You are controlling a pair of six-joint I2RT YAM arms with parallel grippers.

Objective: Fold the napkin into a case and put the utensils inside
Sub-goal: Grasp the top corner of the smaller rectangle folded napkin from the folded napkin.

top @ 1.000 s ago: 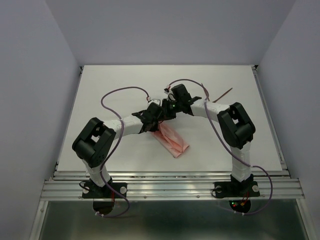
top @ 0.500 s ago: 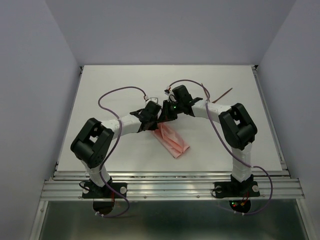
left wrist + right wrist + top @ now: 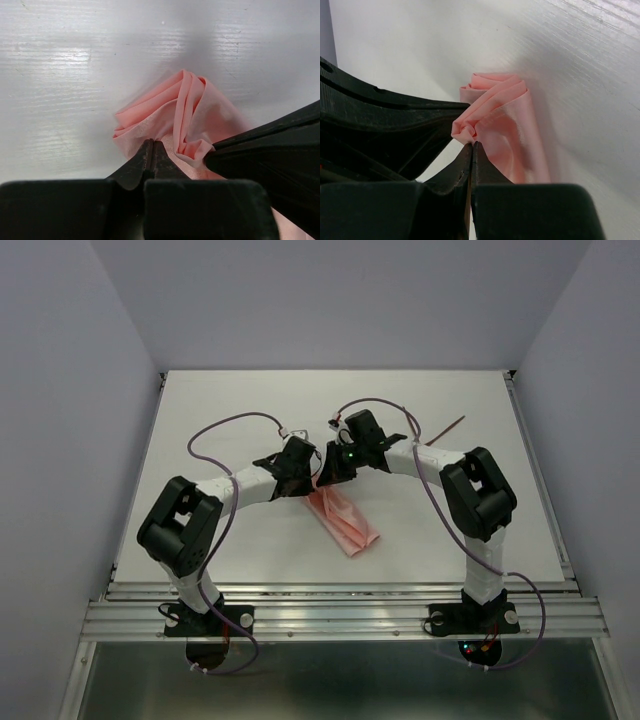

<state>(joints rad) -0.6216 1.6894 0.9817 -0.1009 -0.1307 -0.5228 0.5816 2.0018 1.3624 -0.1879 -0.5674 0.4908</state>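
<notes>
Together, reaching inward, left claw point(image 3: 152, 143) and right claw point(image 3: 471, 145) pinch the napkin point(image 3: 346, 523).

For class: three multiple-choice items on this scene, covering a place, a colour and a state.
1. Where do the utensils lie relative to the napkin? A on top of it; B apart, far right on the table; C inside it.
2. The napkin's colour? A salmon-pink; B blue; C green.
3. The left pincer and right pincer are: A wide open; B shut on nothing; C each shut on the napkin's bunched end.
Answers: B, they lie on bare table, far right; A, pink in every view; C, wrist views show closed tips pinching cloth.
</notes>
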